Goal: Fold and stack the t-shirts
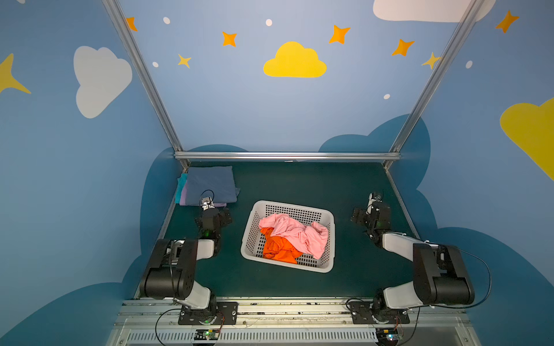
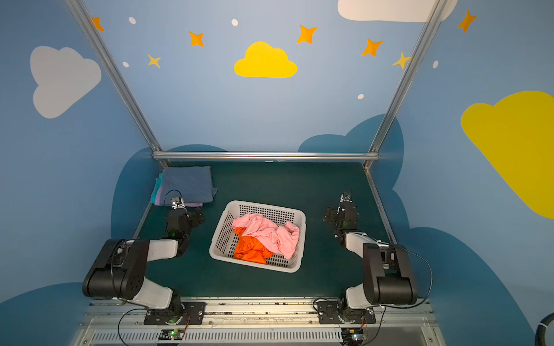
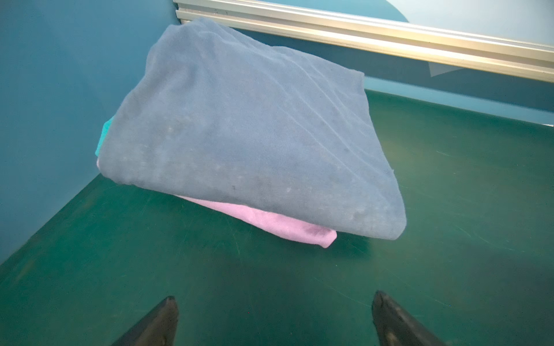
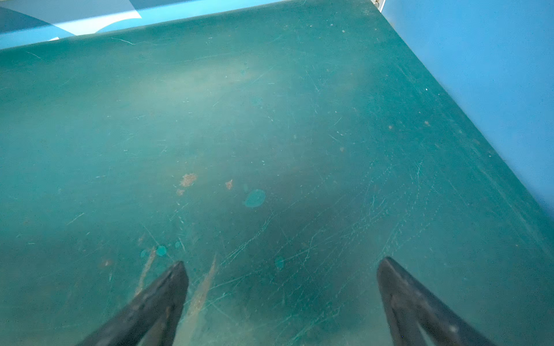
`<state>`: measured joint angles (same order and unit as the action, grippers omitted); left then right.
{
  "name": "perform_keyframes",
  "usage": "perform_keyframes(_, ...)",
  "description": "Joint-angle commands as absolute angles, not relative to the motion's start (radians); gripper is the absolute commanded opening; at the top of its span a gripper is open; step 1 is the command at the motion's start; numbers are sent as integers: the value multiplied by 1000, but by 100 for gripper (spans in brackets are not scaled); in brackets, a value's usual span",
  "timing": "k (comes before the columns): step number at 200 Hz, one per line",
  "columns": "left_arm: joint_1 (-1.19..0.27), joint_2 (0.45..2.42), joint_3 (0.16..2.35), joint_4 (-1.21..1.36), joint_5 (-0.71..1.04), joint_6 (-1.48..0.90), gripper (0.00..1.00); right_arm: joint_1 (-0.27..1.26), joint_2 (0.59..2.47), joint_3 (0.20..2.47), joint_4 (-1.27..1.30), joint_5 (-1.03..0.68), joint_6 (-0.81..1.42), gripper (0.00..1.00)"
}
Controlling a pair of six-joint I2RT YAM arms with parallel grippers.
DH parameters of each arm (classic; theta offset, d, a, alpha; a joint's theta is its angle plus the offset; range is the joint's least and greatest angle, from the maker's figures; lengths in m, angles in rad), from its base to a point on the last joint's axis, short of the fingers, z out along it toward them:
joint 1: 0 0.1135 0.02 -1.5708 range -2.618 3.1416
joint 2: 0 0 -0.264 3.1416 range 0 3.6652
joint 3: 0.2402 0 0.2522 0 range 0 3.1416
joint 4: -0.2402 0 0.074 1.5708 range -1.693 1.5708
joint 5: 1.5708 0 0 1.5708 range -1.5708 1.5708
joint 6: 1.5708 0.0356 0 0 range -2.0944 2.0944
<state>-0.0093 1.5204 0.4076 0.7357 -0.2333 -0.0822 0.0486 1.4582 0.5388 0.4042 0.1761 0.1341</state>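
Centrally, white basket (image 1: 293, 206) w/ pink tee (image 1: 295, 232) atop orange tee (image 1: 277, 248).

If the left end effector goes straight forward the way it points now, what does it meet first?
Probably the lavender cotton t-shirt, which pokes out under the folded slate-blue cotton t-shirt. The depth is unclear, so this is not certain.

You had soft, even light from above in both top views, with edges stretched by the wide lens. In the right wrist view the tabletop (image 4: 209, 99) carried pale glare beside a shadow, and the right gripper (image 4: 283, 260) was blurred.
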Motion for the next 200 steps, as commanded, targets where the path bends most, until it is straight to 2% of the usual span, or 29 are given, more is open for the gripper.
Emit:
perform_keyframes(1,-11,1515,413,750,-242,-82,100,49,1439,531,414,181,138,99)
perform_keyframes(147,-10,1511,409,757,-239,-81,100,50,1430,528,424,182,137,98)
perform_keyframes(164,-14,1463,420,697,-242,-74,100,90,1375,574,312,217,105,99)
perform_keyframes(180,-45,1381,439,610,-323,-73,100,122,1333,641,153,269,130,99)
perform_keyframes(200,-84,1273,483,480,-524,-135,100,188,1256,662,66,361,175,99)
